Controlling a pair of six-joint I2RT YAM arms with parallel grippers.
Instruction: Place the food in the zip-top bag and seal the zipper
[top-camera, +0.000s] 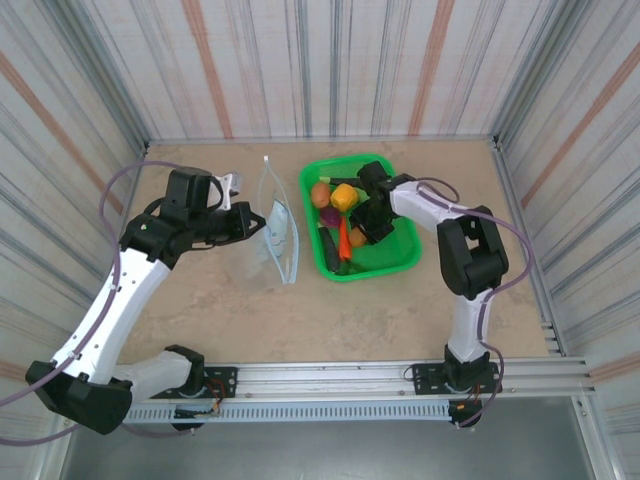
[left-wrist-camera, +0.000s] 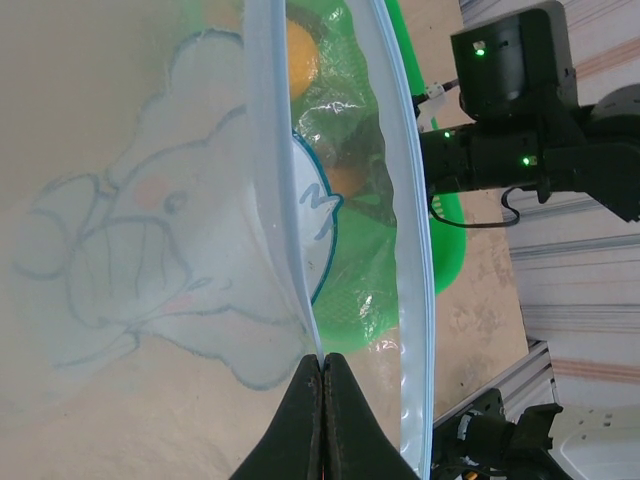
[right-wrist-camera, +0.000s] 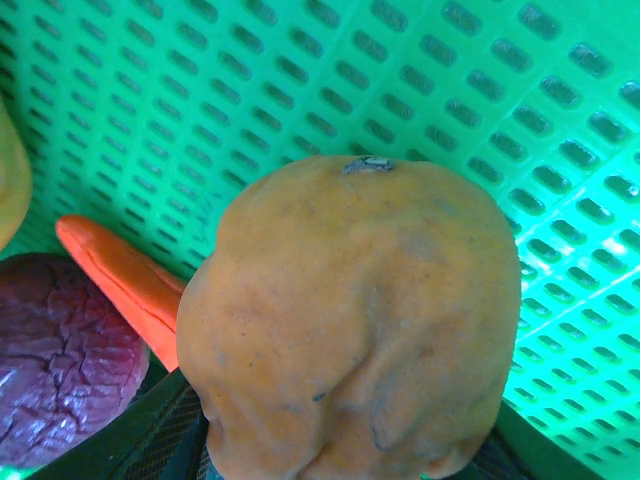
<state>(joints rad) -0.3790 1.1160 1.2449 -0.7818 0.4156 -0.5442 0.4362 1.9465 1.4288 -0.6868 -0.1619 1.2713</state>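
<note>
The clear zip-top bag (top-camera: 276, 236) with its pale cartoon print stands open on the table left of the green basket. My left gripper (top-camera: 246, 222) is shut on one lip of the bag's mouth (left-wrist-camera: 300, 290); the other lip with the zipper strip (left-wrist-camera: 415, 250) bows away from it. My right gripper (top-camera: 362, 222) is down inside the basket, closed round a brown-orange potato (right-wrist-camera: 350, 320) that sits between its dark fingers (right-wrist-camera: 130, 430). An orange carrot (right-wrist-camera: 120, 280) and a purple onion (right-wrist-camera: 60, 350) lie beside the potato. A yellow-orange fruit (top-camera: 344, 196) lies further back.
The green mesh basket (top-camera: 400, 255) holds the remaining produce right of the bag. Striped walls close in the table on three sides. Through the bag, the left wrist view shows the basket (left-wrist-camera: 450, 250) and the right arm (left-wrist-camera: 520, 110).
</note>
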